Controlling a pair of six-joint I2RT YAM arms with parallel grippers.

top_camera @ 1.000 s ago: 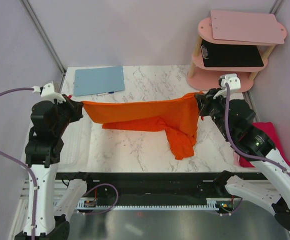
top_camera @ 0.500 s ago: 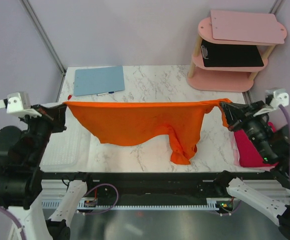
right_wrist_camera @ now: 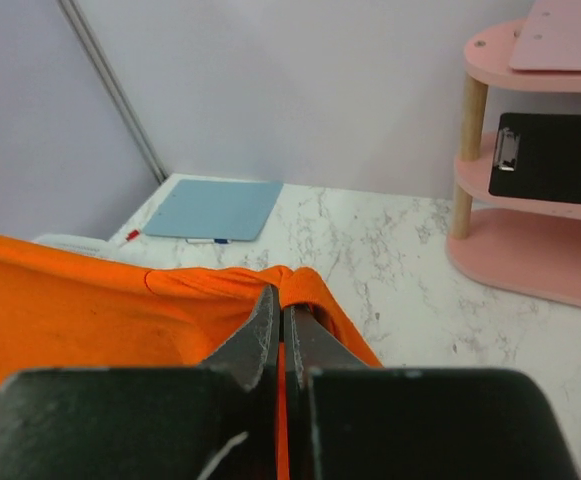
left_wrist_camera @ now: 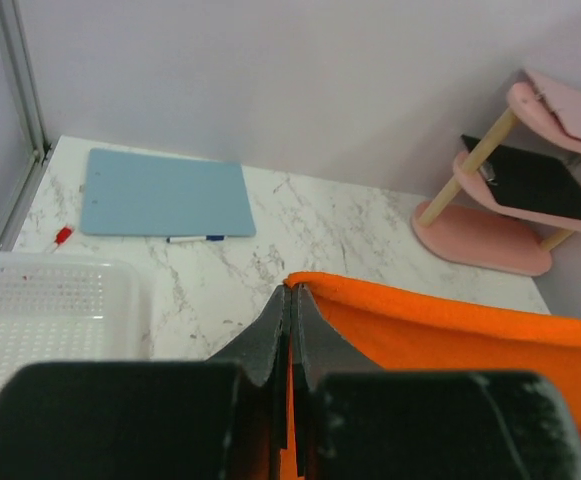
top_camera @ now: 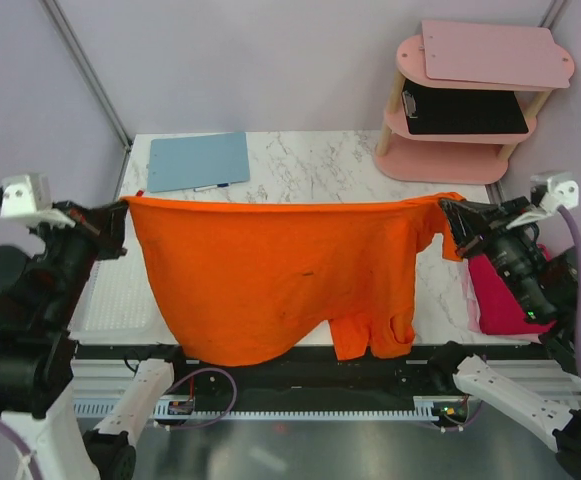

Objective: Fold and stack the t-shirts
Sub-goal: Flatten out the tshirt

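Observation:
The orange t-shirt [top_camera: 270,275] hangs spread out in the air between my two grippers, its top edge taut and its lower part drooping past the table's near edge. My left gripper [top_camera: 122,212] is shut on its left top corner, which shows in the left wrist view [left_wrist_camera: 292,292]. My right gripper [top_camera: 448,215] is shut on its right top corner, seen in the right wrist view [right_wrist_camera: 282,290]. The magenta-pink t-shirt [top_camera: 505,295] lies bunched at the right table edge, partly hidden behind my right arm.
A light-blue clipboard [top_camera: 198,160] with a pen lies at the back left. A white basket [top_camera: 120,300] sits at the left edge. A pink shelf [top_camera: 460,110] at the back right holds a black clipboard [top_camera: 465,108] and a pale pink board [top_camera: 492,52].
Both grippers have risen and pulled apart, lifting the orange t-shirt off the table. It went from bunched and draped to hanging spread out.

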